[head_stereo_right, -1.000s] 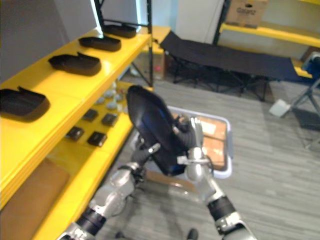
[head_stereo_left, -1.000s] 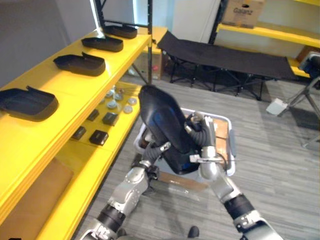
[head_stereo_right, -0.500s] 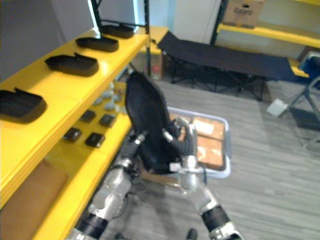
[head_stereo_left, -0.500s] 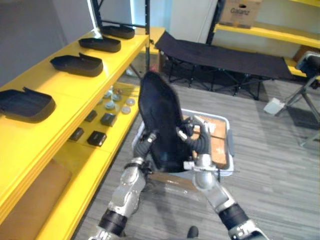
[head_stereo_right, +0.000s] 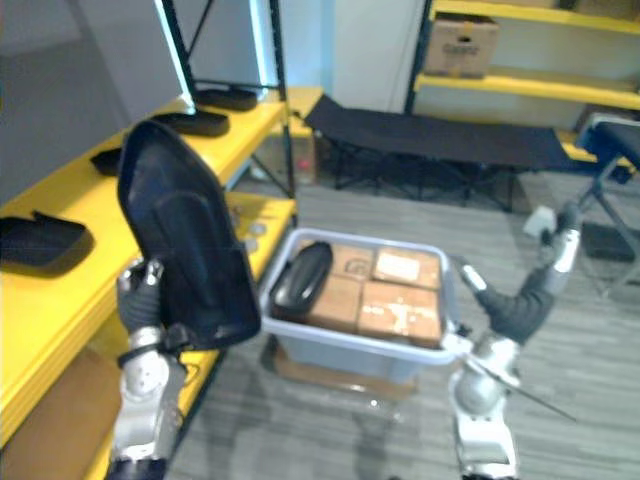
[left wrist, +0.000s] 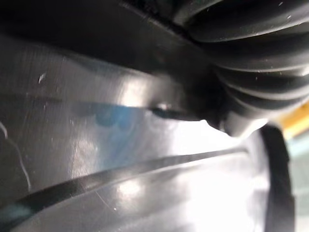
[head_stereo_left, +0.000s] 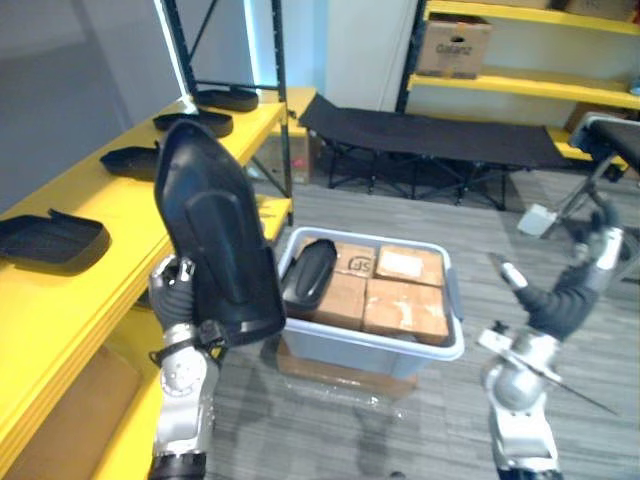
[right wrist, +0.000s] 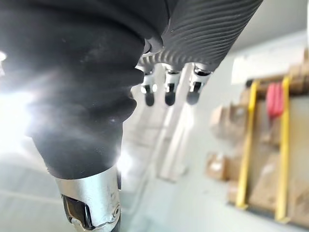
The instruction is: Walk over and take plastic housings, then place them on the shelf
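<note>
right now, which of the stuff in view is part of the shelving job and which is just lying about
Job in hand:
- held housing, gripped by the left hand
- second housing in the grey bin
- yellow shelf and the shelved housings on it
- right hand, open and free

Lying about:
- folding cot
- cardboard box on the far rack
- brown boxes in the bin

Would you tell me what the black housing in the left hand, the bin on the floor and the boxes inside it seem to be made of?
Black housing: likely moulded plastic, smooth and semi-gloss, as light glints off it in the left wrist view.
Bin: probably plastic, pale grey-blue, with a rounded moulded rim.
Boxes: cardboard, matte brown, some with white labels.
</note>
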`<state>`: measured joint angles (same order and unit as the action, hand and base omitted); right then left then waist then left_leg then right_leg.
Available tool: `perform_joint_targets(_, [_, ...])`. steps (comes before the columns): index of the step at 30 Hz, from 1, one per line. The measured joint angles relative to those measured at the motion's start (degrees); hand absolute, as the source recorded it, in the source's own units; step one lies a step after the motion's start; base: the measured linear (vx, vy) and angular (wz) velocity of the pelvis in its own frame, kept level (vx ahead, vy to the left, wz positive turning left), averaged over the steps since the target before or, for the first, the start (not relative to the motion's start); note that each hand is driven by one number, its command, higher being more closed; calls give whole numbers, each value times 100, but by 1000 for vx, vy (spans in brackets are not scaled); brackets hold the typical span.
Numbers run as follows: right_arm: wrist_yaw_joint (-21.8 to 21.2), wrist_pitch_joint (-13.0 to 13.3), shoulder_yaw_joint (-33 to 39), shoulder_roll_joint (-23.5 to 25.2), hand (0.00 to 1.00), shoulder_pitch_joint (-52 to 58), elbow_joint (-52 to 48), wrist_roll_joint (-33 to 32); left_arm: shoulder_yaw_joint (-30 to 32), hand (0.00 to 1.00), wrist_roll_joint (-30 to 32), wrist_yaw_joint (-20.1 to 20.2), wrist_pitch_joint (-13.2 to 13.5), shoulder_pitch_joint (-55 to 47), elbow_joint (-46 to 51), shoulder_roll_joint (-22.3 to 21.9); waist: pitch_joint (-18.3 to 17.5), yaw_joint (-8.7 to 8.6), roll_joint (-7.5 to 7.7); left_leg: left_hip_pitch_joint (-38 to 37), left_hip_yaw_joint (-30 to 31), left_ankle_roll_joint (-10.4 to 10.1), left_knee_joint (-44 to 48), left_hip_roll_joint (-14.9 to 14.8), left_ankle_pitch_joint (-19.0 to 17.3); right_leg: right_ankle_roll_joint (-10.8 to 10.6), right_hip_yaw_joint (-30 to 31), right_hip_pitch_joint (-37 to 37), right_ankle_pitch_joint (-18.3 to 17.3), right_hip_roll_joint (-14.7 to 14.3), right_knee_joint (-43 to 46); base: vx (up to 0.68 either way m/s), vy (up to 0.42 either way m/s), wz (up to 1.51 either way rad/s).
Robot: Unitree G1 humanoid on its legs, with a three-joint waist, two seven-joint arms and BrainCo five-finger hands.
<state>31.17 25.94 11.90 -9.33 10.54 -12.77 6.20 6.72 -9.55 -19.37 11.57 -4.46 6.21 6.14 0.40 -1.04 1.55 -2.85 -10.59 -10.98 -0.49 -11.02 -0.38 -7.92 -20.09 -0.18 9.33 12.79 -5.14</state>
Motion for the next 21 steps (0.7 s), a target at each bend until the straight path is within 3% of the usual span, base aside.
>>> perform_joint_targets(4, [-506,-381,266,275,0,560,265,-400,178,100,39,-14,16,-334,425,-267,-8,-57,-133,-7,-121,0,7,0,-33,-61,95,-59,52,-1,48,65,21,-12])
perform_joint_targets(8, [-1001,-402,92,673,0,765,317,-905,200,100,-186,40,171,-572,803,-504,32,-62,-195,-2,-114,13,15,6,-63,-68,88,-46,53,8,48,12,7,1])
perform_joint_targets(13, [-1624,-394,-584,693,0,418,503,-1337,431,100,-142,-64,483,-694,1276,-483,76,57,-207,200,207,53,136,21,-145,-86,-222,103,-89,46,4,-22,11,30])
perform_joint_targets(17, [-1977,-508,-1544,418,0,-300,1110,-1333,1139,100,52,-447,516,-703,1608,-463,105,503,-255,356,775,16,179,40,-90,-138,-811,390,-155,47,49,44,11,70])
perform_joint_targets(21, [-2042,-553,-2282,330,0,-923,1454,-1327,1866,100,105,-710,514,-993,1798,-489,127,972,-221,508,1302,6,225,90,-65,-180,-1364,660,-181,26,52,57,1,65])
